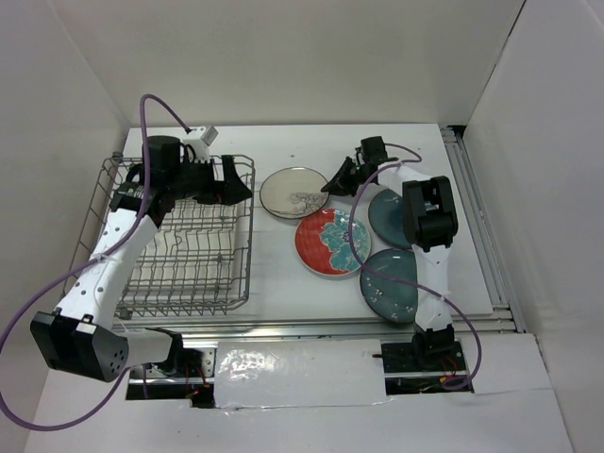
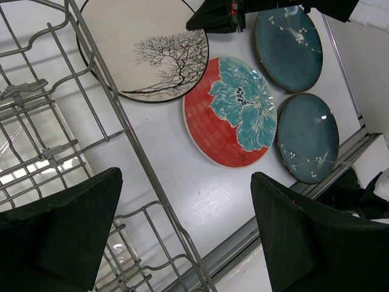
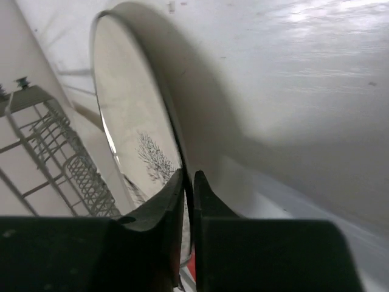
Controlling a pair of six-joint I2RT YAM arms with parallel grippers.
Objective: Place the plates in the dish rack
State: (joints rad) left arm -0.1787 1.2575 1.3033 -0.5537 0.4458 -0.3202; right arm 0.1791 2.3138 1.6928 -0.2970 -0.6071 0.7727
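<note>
The cream plate (image 1: 293,192) (image 2: 134,48) with a grey tree pattern lies right of the dish rack (image 1: 247,236) (image 2: 103,79). My right gripper (image 1: 332,179) (image 3: 188,176) is shut on its right rim, one finger on each face of the cream plate (image 3: 130,103). The red plate (image 1: 328,242) (image 2: 231,109) with teal flowers lies in front of it, its far edge close to the cream one. Two dark teal plates (image 1: 389,217) (image 1: 389,285) lie flat further right. My left gripper (image 1: 231,184) (image 2: 185,176) hangs open and holds nothing above the rack's far right corner.
The wire rack holds no plates and fills the left of the table. A metal rail (image 1: 491,255) runs along the right edge. White walls close in the sides and back. The right arm (image 1: 429,226) reaches over the teal plates.
</note>
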